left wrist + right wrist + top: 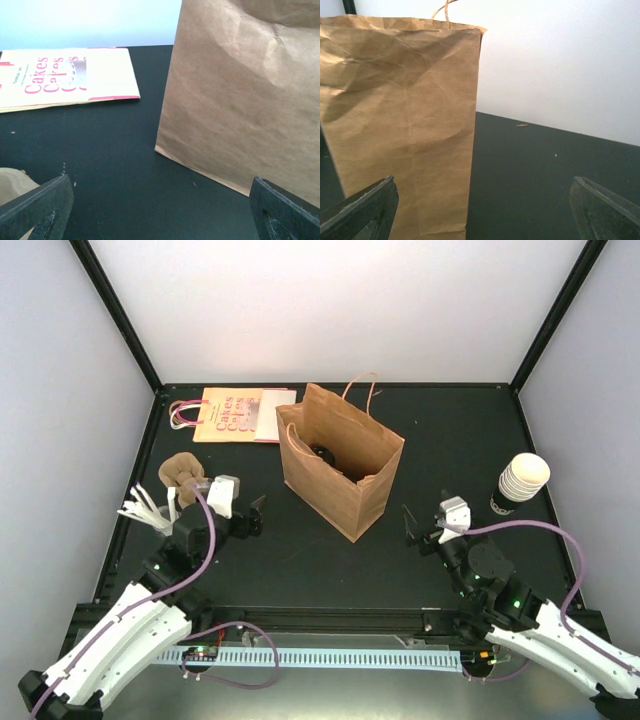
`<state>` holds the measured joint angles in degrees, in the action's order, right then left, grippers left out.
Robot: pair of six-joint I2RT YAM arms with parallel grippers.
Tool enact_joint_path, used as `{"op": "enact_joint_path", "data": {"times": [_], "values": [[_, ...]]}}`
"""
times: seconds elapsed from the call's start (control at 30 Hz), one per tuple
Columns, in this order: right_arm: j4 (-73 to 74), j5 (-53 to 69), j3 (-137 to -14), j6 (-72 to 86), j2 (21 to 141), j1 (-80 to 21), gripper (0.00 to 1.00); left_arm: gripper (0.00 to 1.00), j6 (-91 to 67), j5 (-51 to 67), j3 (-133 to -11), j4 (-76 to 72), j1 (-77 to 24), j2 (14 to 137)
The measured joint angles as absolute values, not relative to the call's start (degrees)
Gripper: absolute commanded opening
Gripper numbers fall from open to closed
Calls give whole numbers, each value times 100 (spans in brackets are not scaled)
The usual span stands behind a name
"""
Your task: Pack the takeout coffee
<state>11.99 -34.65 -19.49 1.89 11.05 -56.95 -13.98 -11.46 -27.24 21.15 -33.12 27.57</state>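
Coffee first: you can see only the round black lid of the takeout coffee [322, 452], down inside the open brown paper bag [340, 495], toward its 11 o'clock corner; the bag walls hide the cup's body. The bag stands upright at the middle of the black table [330, 570], handles up. Your left gripper [256, 518] sits at 8 o'clock from the bag, jaws spread wide with nothing between them, facing the bag's side and apart from it. Your right gripper [410, 528] sits at 4 o'clock from the bag, likewise spread wide and holding nothing. A nested stack of lidless cream cups [523, 480] stands at 3 o'clock near the table edge. Flat printed cake bags [235, 415] lie at 11 o'clock, and brown pulp cup trays [182, 472] at 9 o'clock.
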Motion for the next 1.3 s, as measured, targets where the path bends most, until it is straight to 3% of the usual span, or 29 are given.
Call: {"op": "enact_joint_path", "data": {"times": [0.2, 0.5, 0.7, 1.3], "values": [[-163, -3675, -1225, -362, 1389, -5437, 91, 99, -1103, -1492, -2469, 1330, -3236, 3133], [-1181, -2832, -1052, -231, 2106, -3457, 90, 99, -810, -1457, -2143, 156, -1955, 3933], [-2045, -2091, -926, -102, 3242, -2233, 91, 99, -596, -1339, -1962, -585, -1352, 4451], [-4169, -1076, -921, -248, 5780, -1024, 91, 99, -56, -1041, -1651, -2298, -718, 5649]]}}
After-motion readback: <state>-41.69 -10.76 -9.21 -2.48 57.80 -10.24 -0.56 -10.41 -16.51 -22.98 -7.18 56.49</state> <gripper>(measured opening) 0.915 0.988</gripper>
